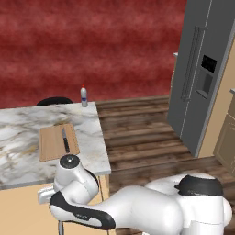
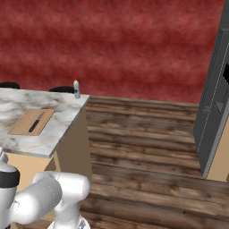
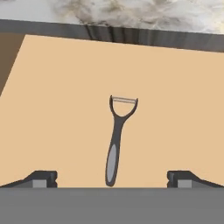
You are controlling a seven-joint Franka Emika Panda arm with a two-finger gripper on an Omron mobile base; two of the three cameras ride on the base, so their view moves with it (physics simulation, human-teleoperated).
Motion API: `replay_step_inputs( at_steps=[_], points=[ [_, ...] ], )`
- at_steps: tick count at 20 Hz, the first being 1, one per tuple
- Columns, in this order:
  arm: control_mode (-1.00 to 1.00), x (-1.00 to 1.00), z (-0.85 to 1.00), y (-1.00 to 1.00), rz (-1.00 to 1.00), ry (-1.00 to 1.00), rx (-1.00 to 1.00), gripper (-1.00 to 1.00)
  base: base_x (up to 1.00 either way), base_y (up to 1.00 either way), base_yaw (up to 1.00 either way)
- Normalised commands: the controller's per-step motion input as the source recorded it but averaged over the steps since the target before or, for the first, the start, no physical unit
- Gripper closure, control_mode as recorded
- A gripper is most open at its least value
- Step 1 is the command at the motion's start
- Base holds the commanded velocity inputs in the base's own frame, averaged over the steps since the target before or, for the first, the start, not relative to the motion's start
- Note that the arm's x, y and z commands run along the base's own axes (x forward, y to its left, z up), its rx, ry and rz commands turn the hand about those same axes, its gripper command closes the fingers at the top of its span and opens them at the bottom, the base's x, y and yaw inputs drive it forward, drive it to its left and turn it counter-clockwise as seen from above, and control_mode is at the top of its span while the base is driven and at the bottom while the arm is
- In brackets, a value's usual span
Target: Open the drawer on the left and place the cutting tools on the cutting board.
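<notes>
In the hand view a dark-grey Y-headed peeler lies flat on the light-tan floor of the drawer, its head pointing toward the marble counter's edge. My gripper hangs over the peeler's handle, open, with a fingertip far out on each side and nothing between them. Up on the counter the cutting board carries the slim dark knife. My arm bends down in front of the counter, below its top.
A small white bottle with a red cap stands at the counter's far corner. The marble counter ends at its right edge above a wooden floor. A grey fridge stands to the right.
</notes>
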Motion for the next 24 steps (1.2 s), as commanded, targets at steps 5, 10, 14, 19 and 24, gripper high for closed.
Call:
replay_step_inputs(
  at_steps=[5, 10, 14, 19, 24],
  points=[
    [-1.00, 0.00, -0.41, 0.06, 0.12, 0.01, -0.01, -1.00, 0.00, 0.00, 0.00],
    [-1.00, 0.00, -0.40, 0.00, 0.10, 0.00, 0.00, -1.00, 0.00, 0.00, 0.00],
    [-1.00, 0.00, -0.39, 0.00, 0.09, 0.00, -0.01, -1.00, 0.00, 0.00, 0.00],
    [-1.00, 0.00, -0.42, 0.00, 0.08, 0.00, -0.04, -1.00, 0.00, 0.00, 0.00],
    [-1.00, 0.00, -0.39, 0.00, 0.02, 0.00, -0.08, -1.00, 0.00, 0.00, 0.00]
  ],
)
